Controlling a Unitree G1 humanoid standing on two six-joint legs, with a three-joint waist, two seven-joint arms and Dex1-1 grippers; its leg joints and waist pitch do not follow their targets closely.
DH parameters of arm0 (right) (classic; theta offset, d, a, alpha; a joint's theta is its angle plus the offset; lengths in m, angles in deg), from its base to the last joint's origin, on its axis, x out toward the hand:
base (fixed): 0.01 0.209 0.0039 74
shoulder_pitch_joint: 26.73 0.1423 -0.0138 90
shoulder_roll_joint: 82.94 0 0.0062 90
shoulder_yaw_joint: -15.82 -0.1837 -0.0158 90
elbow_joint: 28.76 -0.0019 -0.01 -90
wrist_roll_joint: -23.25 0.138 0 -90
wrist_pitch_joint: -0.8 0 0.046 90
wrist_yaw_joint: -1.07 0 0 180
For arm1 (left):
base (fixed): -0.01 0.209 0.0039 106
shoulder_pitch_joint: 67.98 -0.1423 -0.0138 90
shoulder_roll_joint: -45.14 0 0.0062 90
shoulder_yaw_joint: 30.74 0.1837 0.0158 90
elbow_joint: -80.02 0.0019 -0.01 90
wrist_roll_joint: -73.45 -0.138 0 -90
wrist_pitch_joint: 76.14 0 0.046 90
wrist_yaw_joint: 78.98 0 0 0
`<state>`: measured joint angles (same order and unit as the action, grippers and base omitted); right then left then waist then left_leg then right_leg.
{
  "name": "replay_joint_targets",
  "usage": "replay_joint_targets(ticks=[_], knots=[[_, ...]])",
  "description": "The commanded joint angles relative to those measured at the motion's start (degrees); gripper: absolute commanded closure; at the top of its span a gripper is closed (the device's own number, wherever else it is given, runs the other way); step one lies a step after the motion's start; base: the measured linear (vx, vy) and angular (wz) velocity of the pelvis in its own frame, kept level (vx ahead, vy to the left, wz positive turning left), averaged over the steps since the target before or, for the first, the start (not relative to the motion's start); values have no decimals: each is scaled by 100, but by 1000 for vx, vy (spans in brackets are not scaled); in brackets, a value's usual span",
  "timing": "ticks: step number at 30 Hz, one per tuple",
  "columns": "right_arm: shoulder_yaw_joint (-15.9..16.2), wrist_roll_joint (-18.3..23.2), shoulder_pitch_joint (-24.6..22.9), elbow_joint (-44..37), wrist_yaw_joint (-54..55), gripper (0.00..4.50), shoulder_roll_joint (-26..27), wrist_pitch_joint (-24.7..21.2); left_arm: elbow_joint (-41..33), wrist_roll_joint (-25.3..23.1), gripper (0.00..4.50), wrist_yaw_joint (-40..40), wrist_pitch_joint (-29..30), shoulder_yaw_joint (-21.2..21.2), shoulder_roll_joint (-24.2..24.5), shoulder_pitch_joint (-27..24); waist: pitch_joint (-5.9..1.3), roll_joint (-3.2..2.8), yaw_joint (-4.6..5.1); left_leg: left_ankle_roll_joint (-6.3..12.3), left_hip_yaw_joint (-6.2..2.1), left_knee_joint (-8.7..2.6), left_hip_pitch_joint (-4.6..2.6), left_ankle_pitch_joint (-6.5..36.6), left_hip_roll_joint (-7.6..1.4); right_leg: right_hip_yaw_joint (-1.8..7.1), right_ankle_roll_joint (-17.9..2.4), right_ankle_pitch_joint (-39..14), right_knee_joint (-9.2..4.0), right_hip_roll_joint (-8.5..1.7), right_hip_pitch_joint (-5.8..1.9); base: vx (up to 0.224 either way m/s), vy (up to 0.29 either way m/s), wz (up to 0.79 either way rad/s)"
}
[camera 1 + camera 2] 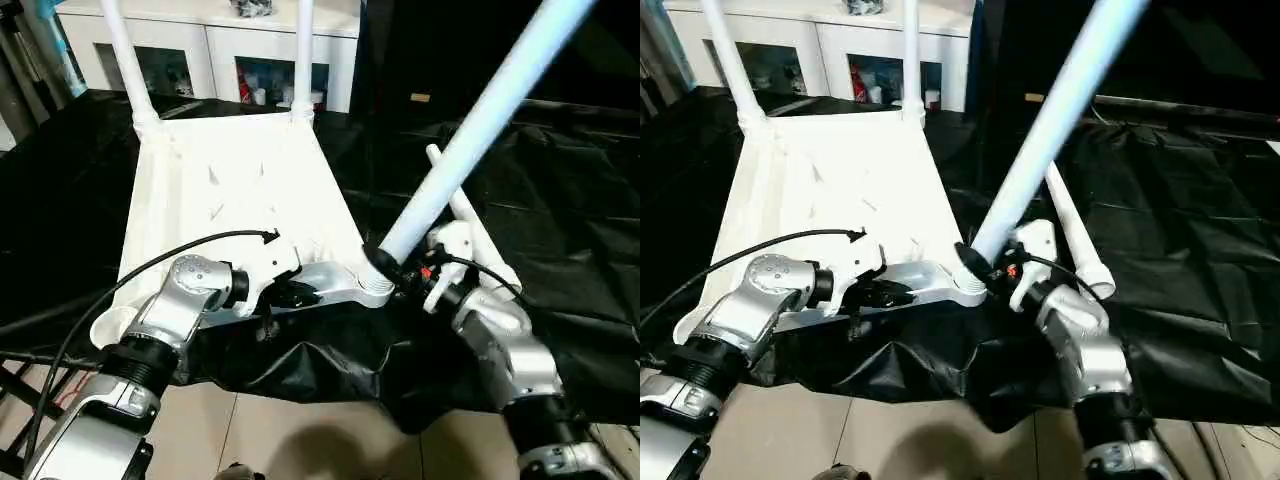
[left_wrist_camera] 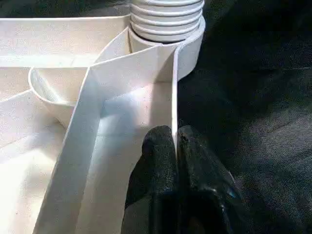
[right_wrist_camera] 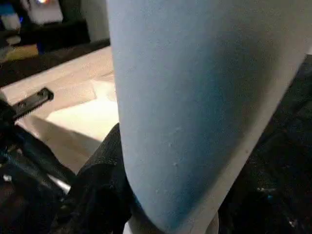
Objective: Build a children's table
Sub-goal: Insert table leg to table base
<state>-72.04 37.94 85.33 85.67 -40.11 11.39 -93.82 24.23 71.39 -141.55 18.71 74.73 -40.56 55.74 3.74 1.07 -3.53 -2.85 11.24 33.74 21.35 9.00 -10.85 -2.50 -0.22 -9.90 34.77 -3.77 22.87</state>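
Two legs (image 1: 128,62) already stand upright in the far corner sockets of the table top (image 1: 235,185), which lies upside down, ribbed underside up, on the black sheet (image 1: 560,230) over the work surface. Flipped that way the sockets face up, so each tube can be dropped in from above, w/ the near edge of the top hanging close to the robot for reach

Near-left corner socket (image 1: 108,328) looks empty, no leg in it yet

Left gripper (image 1: 292,294) sits on the near edge of the top, just left of the near-right corner. Its two black fingers (image 2: 161,161) are pressed almost together, pinching the thin upright rim wall of the top, one finger each side of it. My read: it's there to pin the top down & stop it sliding or tipping while the other arm pushes

Near-right corner socket (image 1: 375,290) has the third leg (image 1: 470,130) in its mouth, tilted up & away to the right rather than upright, so prob. not seated yet. The ribbed collar at that corner shows in the left wrist view

Right gripper (image 1: 400,265) holds that third leg low down, just above the socket, fingers about half spread & wrapped round the tube. Gripping near the bottom end gives control of the tip going in

Fourth leg (image 1: 1075,235) lies loose on the black sheet just right of the top's right edge, beside the right forearm, waiting its turn

White cabinet (image 1: 210,45) w/ glass doors stands beyond the far edge
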Motion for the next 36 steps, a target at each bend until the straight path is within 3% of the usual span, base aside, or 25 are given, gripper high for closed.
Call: replay_joint_targets(ticks=[1,5,6,7,17,22,27,36], knots=[[222,-312,-112,395,-98,260,-127,-438,-3,102,450,60,-154,-112,-17,118,-335,-3,38,-111,-195,-425,-174,2485,-216,202,-607,-3468,-663,-445,-45,0,0,0],[385,-383,51,528,-353,260,-195,-556,11,93,450,6,-177,-86,-6,126,-330,2,52,-117,-199,-422,-174,2548,-213,197,-604,-3525,-676,-452,-44,0,0,0],[434,-390,89,576,-433,260,-223,-575,11,92,450,-15,-183,-77,0,131,-329,82,58,-99,-191,-418,-169,2531,-216,193,-584,-3575,-689,-455,-44,0,0,0],[478,-398,120,617,-512,260,-250,-602,10,91,450,-42,-190,-66,7,137,-326,37,41,-95,-201,-415,-179,2514,-218,199,-577,-3620,-683,-470,-36,0,0,0],[625,-367,519,1143,-1333,260,-456,-523,-177,209,450,-726,-344,105,131,235,-345,44,33,-76,-193,-428,-167,2474,-238,212,-707,-3314,-645,-468,-53,0,0,0],[833,-405,519,1128,-1937,260,-653,-437,-354,269,450,-1216,-422,202,328,283,-374,30,19,-79,-173,-459,-142,2313,-268,234,-934,-2619,-558,-444,-91,0,0,0],[950,-505,493,1159,-2215,260,-712,-226,-457,277,450,-1372,-444,209,443,323,-408,59,-10,-84,-142,-460,-144,2136,-275,236,-1167,-1940,-484,-424,-129,0,0,0],[900,-479,566,1395,-2295,260,-618,-35,-439,314,450,-1436,-444,149,441,345,-391,73,-13,-120,-152,-466,-152,2251,-277,234,-1130,-2251,-507,-439,-129,0,0,0]])
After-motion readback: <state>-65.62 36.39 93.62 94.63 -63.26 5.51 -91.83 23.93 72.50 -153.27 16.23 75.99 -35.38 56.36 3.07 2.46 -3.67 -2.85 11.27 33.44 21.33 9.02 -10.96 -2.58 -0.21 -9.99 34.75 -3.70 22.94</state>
